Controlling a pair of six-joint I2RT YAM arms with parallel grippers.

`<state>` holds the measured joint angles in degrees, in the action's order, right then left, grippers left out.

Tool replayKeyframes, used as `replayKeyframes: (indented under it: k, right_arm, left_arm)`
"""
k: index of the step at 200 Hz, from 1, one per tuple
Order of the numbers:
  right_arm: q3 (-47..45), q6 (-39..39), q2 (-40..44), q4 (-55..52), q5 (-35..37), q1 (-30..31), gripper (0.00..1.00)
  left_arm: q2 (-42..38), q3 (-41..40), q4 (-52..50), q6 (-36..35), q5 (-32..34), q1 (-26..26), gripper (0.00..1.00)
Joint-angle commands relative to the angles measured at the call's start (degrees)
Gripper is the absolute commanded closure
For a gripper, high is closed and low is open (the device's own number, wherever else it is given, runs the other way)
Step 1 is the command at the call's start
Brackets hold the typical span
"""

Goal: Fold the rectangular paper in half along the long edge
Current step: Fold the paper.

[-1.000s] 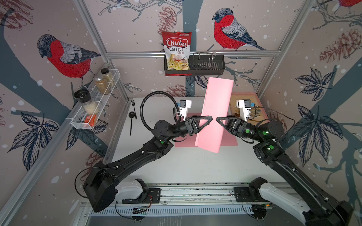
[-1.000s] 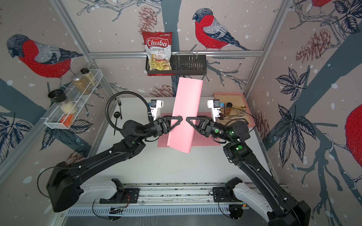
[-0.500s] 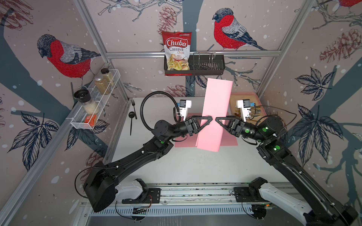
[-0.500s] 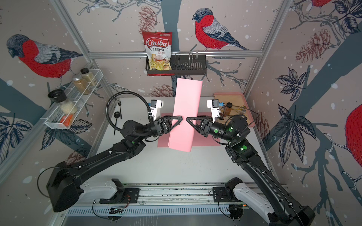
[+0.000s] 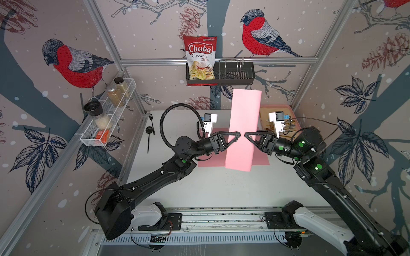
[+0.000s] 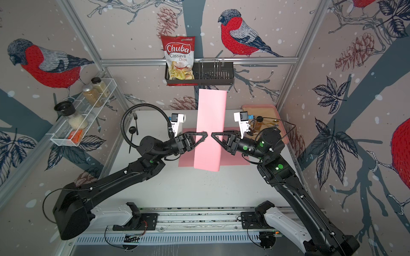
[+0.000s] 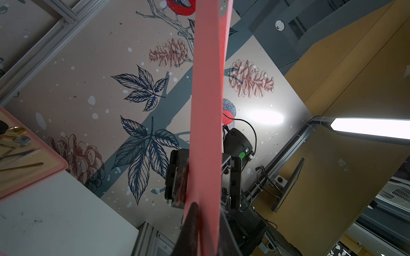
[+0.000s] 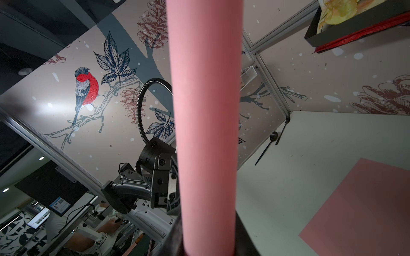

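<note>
Above table (image 5: pixel 221 188), paper (image 5: pixel 243 130) upright, right wrist shows rounded fold (image 8: pixel 204 110)

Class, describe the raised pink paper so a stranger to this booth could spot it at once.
Find the black wall basket with the chips bag; just below it, above the white table, a tall pink paper hangs between the left claw and the right claw. Unlike the pink sheet lying flat beneath it, this one stands upright, off the table.
</note>
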<state>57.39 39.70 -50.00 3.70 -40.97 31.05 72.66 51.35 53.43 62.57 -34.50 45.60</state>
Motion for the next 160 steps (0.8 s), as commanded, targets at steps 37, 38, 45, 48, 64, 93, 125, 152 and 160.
replayKeyframes:
  k: [37,38,45,48,64,93,125,152,160]
  right_arm:
    - [1.59,-3.05,-0.10,-2.47,0.67,0.07,0.72]
    - [1.59,-3.05,-0.10,-2.47,0.65,0.07,0.72]
    - [1.68,-3.14,-0.13,-2.45,0.60,0.07,0.72]
    - [1.68,-3.14,-0.15,-2.47,0.54,0.07,0.72]
    - [1.75,-3.31,-0.10,-2.61,0.44,0.07,0.71]
    - [1.68,-3.31,-0.05,-2.30,0.23,0.08,0.69]
    - [1.81,-3.14,0.09,-1.60,0.62,-0.27,0.65]
    - [1.90,-2.39,0.03,-0.31,0.31,-0.87,0.64]
    - [1.86,-2.19,0.16,0.02,0.29,-1.08,0.64]
  left_arm:
    - [-0.11,-0.03,2.56,-0.95,-0.70,0.19,0.87]
    - [-0.13,-0.03,2.56,-0.95,-0.72,0.19,0.88]
    - [-0.14,-0.03,2.54,-0.95,-0.67,0.18,0.88]
    - [-0.14,-0.05,2.55,-0.95,-0.60,0.19,0.88]
    - [-0.12,-0.02,2.64,-0.87,-0.66,0.19,0.92]
    - [-0.30,-0.19,2.64,-0.95,-0.75,0.19,1.00]
    - [-0.33,-0.20,3.08,-0.91,-0.57,0.19,1.00]
    - [-0.33,-0.21,3.55,-0.69,-0.59,0.14,1.00]
    - [-0.19,-0.32,3.46,-0.69,-0.69,0.27,1.00]
